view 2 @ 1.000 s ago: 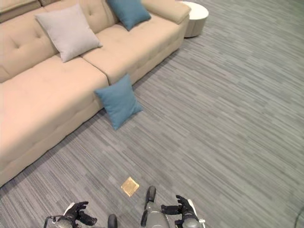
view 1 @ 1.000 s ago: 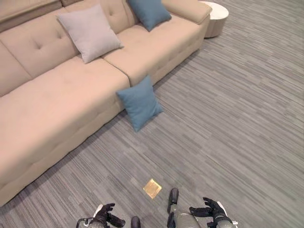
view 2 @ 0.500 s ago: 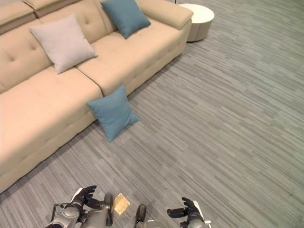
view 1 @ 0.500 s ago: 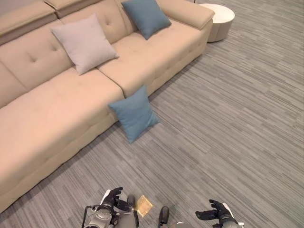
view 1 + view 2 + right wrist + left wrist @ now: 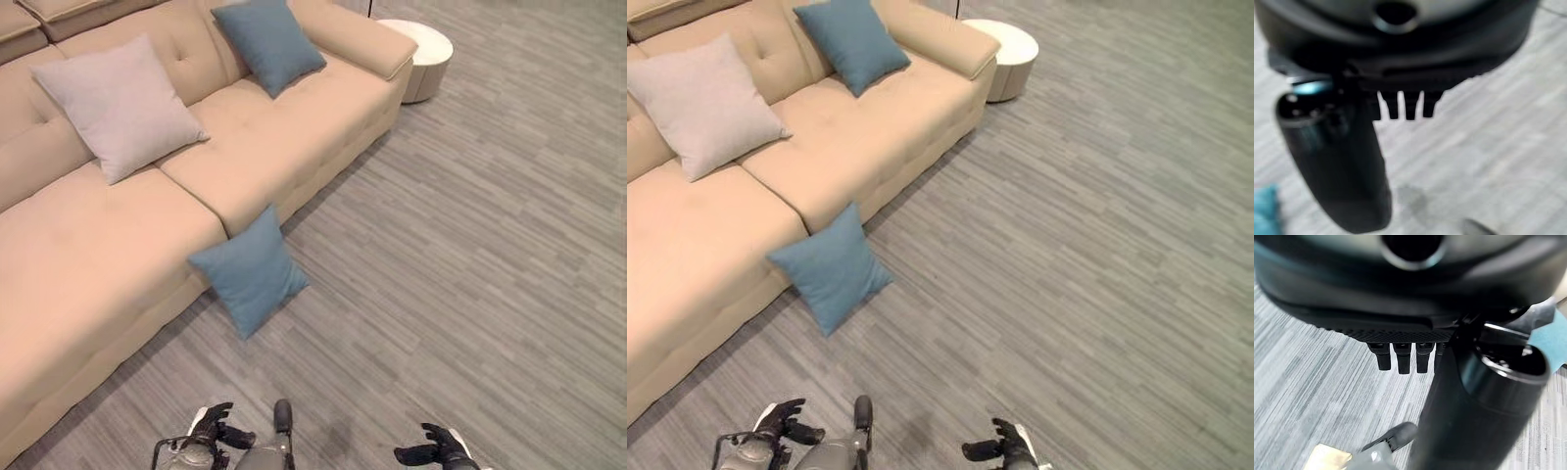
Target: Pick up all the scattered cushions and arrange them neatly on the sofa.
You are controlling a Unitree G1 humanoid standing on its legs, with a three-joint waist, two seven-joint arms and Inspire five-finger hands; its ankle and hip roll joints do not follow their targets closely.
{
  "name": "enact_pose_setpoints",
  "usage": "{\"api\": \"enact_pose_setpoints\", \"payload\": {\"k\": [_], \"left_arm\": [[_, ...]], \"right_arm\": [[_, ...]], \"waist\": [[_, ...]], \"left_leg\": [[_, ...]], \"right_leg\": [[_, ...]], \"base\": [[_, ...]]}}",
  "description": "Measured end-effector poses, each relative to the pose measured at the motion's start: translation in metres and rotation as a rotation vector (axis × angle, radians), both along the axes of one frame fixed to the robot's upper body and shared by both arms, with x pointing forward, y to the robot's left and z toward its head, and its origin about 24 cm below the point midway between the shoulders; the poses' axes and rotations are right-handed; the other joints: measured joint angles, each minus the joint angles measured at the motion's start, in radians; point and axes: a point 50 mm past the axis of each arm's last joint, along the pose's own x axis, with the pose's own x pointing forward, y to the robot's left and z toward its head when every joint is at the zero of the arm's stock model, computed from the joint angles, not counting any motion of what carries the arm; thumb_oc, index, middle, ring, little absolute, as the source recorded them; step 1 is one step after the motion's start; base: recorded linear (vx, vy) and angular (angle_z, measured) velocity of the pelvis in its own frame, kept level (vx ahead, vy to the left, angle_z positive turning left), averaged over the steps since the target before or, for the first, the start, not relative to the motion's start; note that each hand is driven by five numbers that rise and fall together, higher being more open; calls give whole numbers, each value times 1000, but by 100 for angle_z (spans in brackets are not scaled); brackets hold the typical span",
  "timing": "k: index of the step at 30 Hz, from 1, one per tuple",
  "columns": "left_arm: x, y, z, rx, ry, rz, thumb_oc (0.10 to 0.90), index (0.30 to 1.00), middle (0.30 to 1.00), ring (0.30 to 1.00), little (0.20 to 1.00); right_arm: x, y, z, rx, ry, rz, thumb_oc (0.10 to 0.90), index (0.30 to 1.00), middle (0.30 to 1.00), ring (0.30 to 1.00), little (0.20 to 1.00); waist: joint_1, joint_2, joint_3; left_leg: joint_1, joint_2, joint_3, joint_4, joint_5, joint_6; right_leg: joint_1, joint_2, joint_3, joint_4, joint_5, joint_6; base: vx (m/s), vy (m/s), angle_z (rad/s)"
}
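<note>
A blue cushion [image 5: 249, 272] is lying on the grey striped carpet [image 5: 470, 255], tilted on one corner like a diamond and leaning against the front of the beige sofa [image 5: 88, 264], just below the seam between two seat sections. It is square, plain and softly plump, in a muted teal blue. A second blue cushion [image 5: 267, 41] of the same colour is sitting on the sofa near the armrest end, propped against the backrest. A pale grey cushion [image 5: 118, 105], square and slightly larger-looking, is resting on the seat further along, also leaning on the backrest. Past the armrest, a round white side table [image 5: 423, 54] is standing on the carpet.

The left hand [image 5: 211, 426] is hanging low over the carpet, well apart from the fallen cushion, its fingers loosely spread and grasping nothing. The right hand [image 5: 436, 451] is hovering over the carpet on the other side, fingers likewise relaxed and empty. In the left wrist view a small yellowish square [image 5: 1327, 459] is lying on the carpet.
</note>
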Motion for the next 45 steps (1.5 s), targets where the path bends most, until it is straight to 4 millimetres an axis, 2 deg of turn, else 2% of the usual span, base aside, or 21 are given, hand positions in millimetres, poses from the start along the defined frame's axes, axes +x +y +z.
{"api": "enact_pose_setpoints", "payload": {"k": [2,3,7,10,11,14,17,18,19,21,23,25,27,30,34,37,39,40,42,43,45], "left_arm": [[0,-1,0,8,-2,-23,800,900,900,900,900],[2,-5,0,0,-5,-30,800,900,900,900,900],[3,-16,-2,-26,-6,-33,800,900,900,900,900],[-5,-15,-6,-21,33,-23,800,900,900,900,900],[-10,-13,-8,-14,61,-12,800,900,900,900,900],[-20,-9,-11,-7,85,4,800,900,900,900,900],[-26,-15,-14,-23,97,0,800,900,900,900,900],[-23,-17,-13,-27,88,-3,800,900,900,900,900],[-19,-20,-12,-37,73,-11,800,900,900,900,900],[-5,-16,-6,-35,19,-20,800,900,900,900,900],[7,-18,-1,-36,-32,-29,800,900,900,900,900],[13,-21,1,-44,-47,-36,800,900,900,900,900],[22,-33,3,-74,-80,-62,800,900,900,900,900],[24,-42,3,-102,-88,-71,800,900,900,900,900],[26,-40,4,-95,-94,-62,800,900,900,900,900],[16,-35,0,-97,-73,-23,800,900,900,900,900],[2,-30,-5,-88,-33,-8,800,900,900,900,900],[0,-27,-5,-80,-28,-4,800,900,900,900,900],[-1,-21,-4,-62,-17,-1,800,900,900,900,900],[1,-17,-3,-51,-19,-1,800,900,900,900,900],[4,-8,0,-28,-30,-1,800,900,900,900,900]], "right_arm": [[7,2,2,1,-19,16,800,900,900,900,900],[10,1,4,-2,-35,21,800,900,900,900,900],[15,1,6,-7,-44,35,800,900,900,900,900],[20,2,8,-6,-56,41,800,900,900,900,900],[28,4,11,7,-83,44,800,900,900,900,900],[20,6,8,23,-66,31,800,900,900,900,900],[18,-6,9,-2,-59,20,800,900,900,900,900],[17,-9,9,-12,-55,17,800,900,900,900,900],[17,-16,11,-18,-62,-17,800,900,900,900,900],[7,-19,8,-16,-42,-44,800,900,900,900,900],[13,-24,12,-34,-63,-32,800,900,900,900,900],[16,-24,13,-37,-71,-24,800,900,900,900,900],[9,-25,10,-33,-47,-50,800,900,900,900,900],[-4,-26,5,-37,2,-69,800,900,900,900,900],[-15,-28,2,-42,40,-85,800,900,900,900,900],[-15,-30,2,-52,34,-87,800,900,900,900,900],[-27,-29,-2,-54,72,-97,800,900,900,900,900],[-28,-27,-3,-48,76,-92,800,900,900,900,900],[-23,-23,-2,-40,61,-82,800,900,900,900,900],[-22,-21,-2,-35,56,-78,800,900,900,900,900],[-11,-15,0,-18,22,-64,800,900,900,900,900]], "waist": [[2,-5,2],[-8,11,11],[-13,43,35],[-35,54,51],[-69,52,66],[-74,33,74],[-73,78,51],[-73,76,50],[-73,65,51],[-61,19,49],[-56,19,46],[-71,18,54],[-86,16,72],[-90,22,86],[-78,57,85],[-67,78,74],[-65,70,18],[-63,56,12],[-64,43,13],[-61,44,13],[-58,37,11]], "left_leg": [[41,-15,-14,-7,-26,22],[56,-13,-33,-12,-45,33],[109,-1,-66,-31,-65,20],[133,4,-106,-30,-100,12],[146,0,-145,-28,-114,-6],[217,6,-201,-36,-160,-64],[230,89,-230,30,-209,-112],[231,96,-224,57,-213,-117],[179,106,-216,173,-203,-171],[57,82,-196,399,-188,-214],[-56,108,-163,622,-200,-215],[-108,137,-82,635,-201,-214],[-115,143,6,507,-201,-214],[-121,138,123,285,-162,-192],[-150,137,197,67,-42,-223],[-97,129,190,1,-7,-181],[-66,100,178,4,68,-71],[-49,85,186,-10,74,-54],[-12,61,195,-22,48,-26],[17,58,191,-31,38,-12],[47,51,185,-32,-4,2]], "right_leg": [[-129,-67,-6,154,-29,0],[-173,-79,-9,121,-34,-10],[-265,-96,-32,-161,18,-75],[-298,-62,39,-449,161,-65],[-298,-56,104,-590,238,-49],[-265,-71,102,-560,314,-81],[-215,-4,50,-526,336,-99],[-199,5,48,-529,354,-125],[-162,7,17,-547,341,-167],[-139,-5,2,-564,351,-213],[-119,22,-4,-570,334,-254],[-81,31,-41,-604,316,-286],[-39,32,-92,-636,308,-302],[-12,33,-143,-635,270,-288],[49,66,-181,-642,209,-255],[112,74,-166,-635,179,-211],[136,50,-152,-610,136,-173],[131,30,-144,-588,123,-159],[103,-16,-138,-456,89,-107],[41,-46,-137,-294,47,-69],[-51,-91,-131,-33,61,-38]], "base": [[251,39,37],[300,-7,31],[295,-68,29],[361,-124,37],[310,-123,68],[278,-130,68],[274,-248,73],[165,-277,94],[37,-143,95],[17,-122,65],[145,-197,5],[187,-143,25],[206,-33,64],[275,-11,64],[375,82,38],[286,121,-25],[277,149,-9],[99,150,-4],[101,143,-1],[105,113,-3],[82,87,8]]}}
